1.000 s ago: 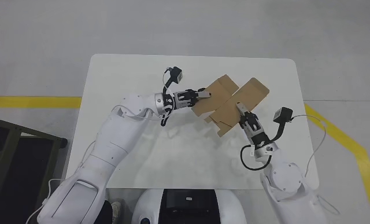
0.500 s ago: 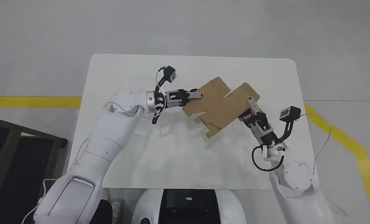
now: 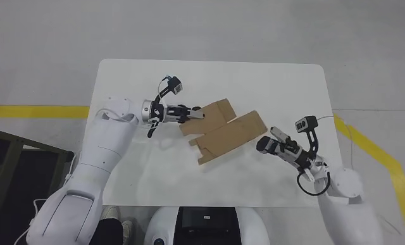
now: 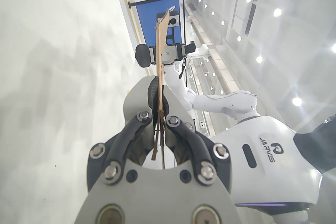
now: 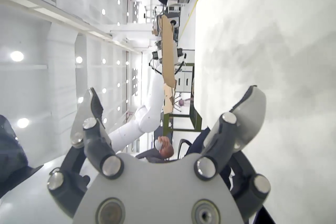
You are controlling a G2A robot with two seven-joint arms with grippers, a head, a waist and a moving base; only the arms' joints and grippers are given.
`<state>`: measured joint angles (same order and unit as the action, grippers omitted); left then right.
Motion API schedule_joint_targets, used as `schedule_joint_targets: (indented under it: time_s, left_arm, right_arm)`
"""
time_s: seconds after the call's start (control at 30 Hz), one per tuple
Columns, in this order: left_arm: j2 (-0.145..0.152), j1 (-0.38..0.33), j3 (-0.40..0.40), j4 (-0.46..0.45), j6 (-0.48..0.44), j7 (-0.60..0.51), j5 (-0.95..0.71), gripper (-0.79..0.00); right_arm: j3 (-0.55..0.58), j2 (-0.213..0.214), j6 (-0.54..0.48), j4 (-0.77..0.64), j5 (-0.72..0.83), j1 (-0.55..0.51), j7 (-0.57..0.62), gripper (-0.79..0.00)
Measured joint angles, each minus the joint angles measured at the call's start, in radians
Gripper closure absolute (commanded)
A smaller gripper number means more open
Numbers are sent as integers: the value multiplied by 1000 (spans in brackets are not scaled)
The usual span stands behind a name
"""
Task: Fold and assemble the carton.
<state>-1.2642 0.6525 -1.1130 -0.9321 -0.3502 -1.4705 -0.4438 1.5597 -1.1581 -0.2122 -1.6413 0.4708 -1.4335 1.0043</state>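
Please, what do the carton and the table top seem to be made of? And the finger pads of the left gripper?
The carton: brown cardboard, matte; its thin, layered edge shows in the left wrist view. The table: a smooth white top, perhaps laminate or painted board; the look leaves it open. The pads of the left gripper: dark and dull, likely rubber.

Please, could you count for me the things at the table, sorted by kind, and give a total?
Carton: 1, the flat brown carton
End effectors: 2, the left end effector shut on the carton's edge, the right end effector open and holding nothing
Table: 1, the white table
Total: 4
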Motion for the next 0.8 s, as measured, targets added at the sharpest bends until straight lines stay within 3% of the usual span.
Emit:
schedule_joint_targets:
  time_s: [0.27,0.8]
  left_arm:
    - [37,45,18,-120,66,-66,-30,0]
    - [49,47,36,-133,66,-65,-56,0]
  right_arm:
    - [-12,18,9,95,5,93,239,-785]
    - [-20,22,-1,124,-31,129,262,-785]
